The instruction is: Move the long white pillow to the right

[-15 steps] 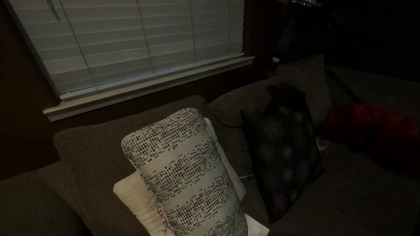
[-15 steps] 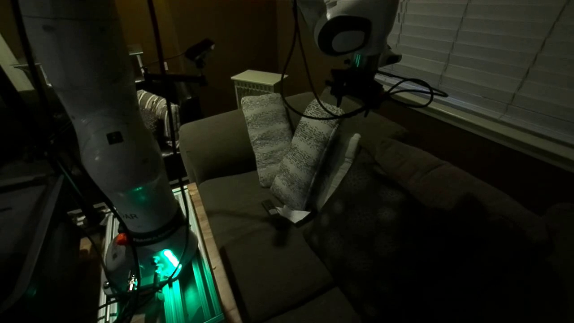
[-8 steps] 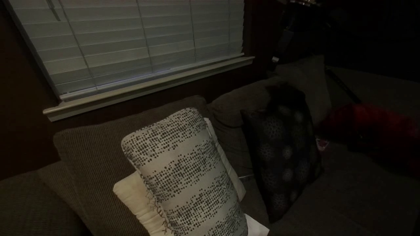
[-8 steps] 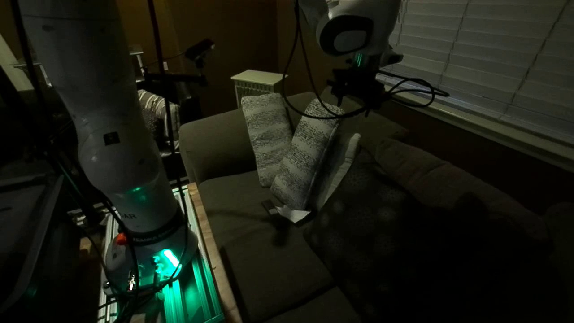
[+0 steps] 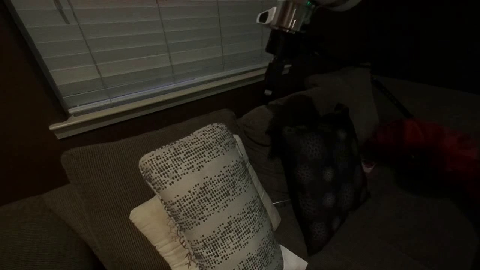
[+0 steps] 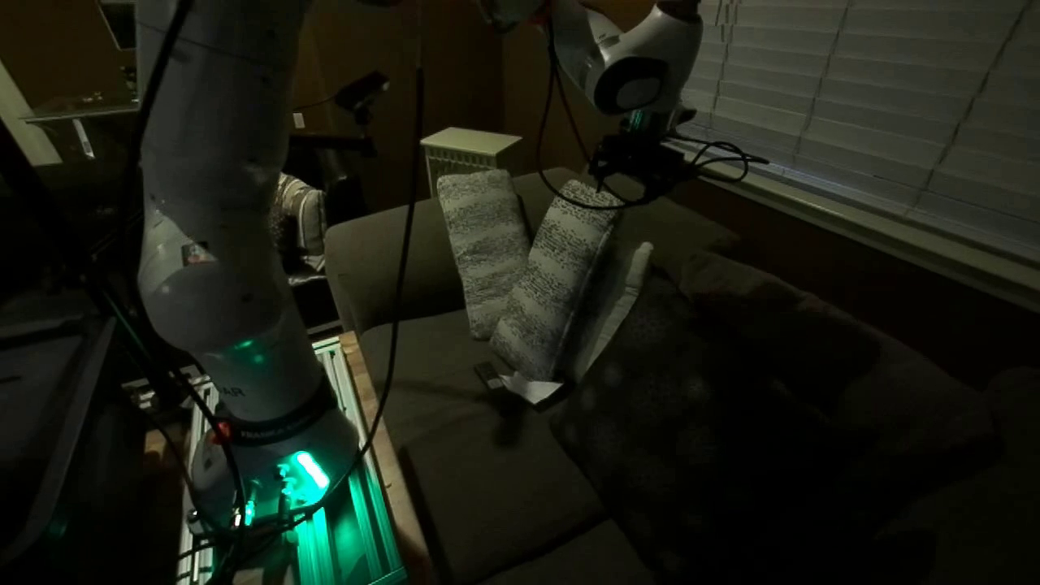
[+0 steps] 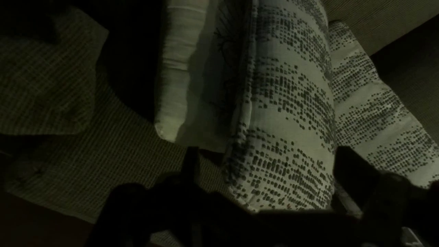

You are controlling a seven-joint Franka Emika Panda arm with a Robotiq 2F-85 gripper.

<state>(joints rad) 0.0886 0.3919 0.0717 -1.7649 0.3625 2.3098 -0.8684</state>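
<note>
Jaws spread wide and holding nothing, your gripper (image 7: pixel 268 154) hangs over the top end of the long pillow (image 5: pixel 213 198), which leans tilted on the sofa (image 6: pixel 459 467) with a lookalike twin (image 6: pixel 486 252) to the left and the cream pillow (image 5: pixel 153 219) just behind. Whether the fingers (image 7: pixel 355 171) touch cloth, you cannot tell in this gloom. The long pillow fills most of the gap in the wrist view, so a descent slightly off line could jam a fingertip into its end and topple it. A finger drifting left could catch the twin; one sinking too far behind could drag the cream pillow along. A hasty swing to the right might strike the dark pillow (image 5: pixel 326 180).
</note>
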